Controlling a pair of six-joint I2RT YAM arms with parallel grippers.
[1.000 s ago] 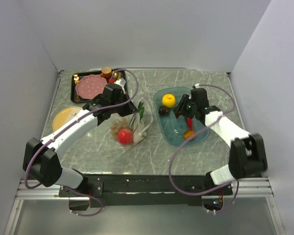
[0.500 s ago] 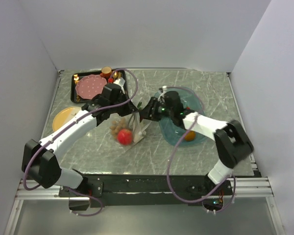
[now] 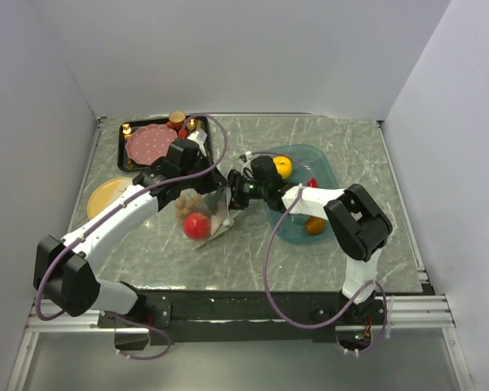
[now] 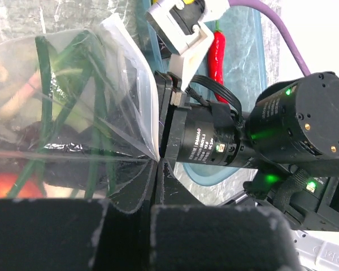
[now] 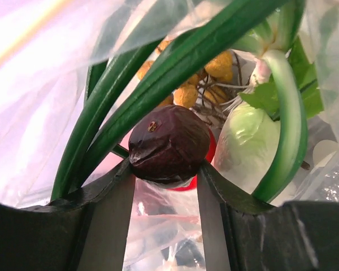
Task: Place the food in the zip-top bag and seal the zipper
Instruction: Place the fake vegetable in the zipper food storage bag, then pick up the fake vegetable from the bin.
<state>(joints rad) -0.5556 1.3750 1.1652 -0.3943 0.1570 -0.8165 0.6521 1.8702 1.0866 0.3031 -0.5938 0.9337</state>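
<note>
The left gripper (image 4: 150, 208) is clenched on the edge of the bag (image 4: 73, 113), pinching the plastic between its pads. The white seal strip (image 4: 142, 84) runs up just beyond those fingertips, and the mouth is unsealed. Inside lie a red apple (image 3: 197, 226), green leaves (image 5: 158, 73), a nut cluster (image 5: 199, 84) and a pale piece (image 5: 243, 144). The right gripper (image 5: 166, 175) is pushed into the bag's mouth, grasping a dark round fruit (image 5: 168, 144) between its fingertips, with the leaves just above it. Behind that gripper, the teal tray (image 3: 328, 176) holds a yellow fruit (image 3: 282, 166), a red chili (image 4: 217, 51) and an orange piece (image 3: 314, 226).
</note>
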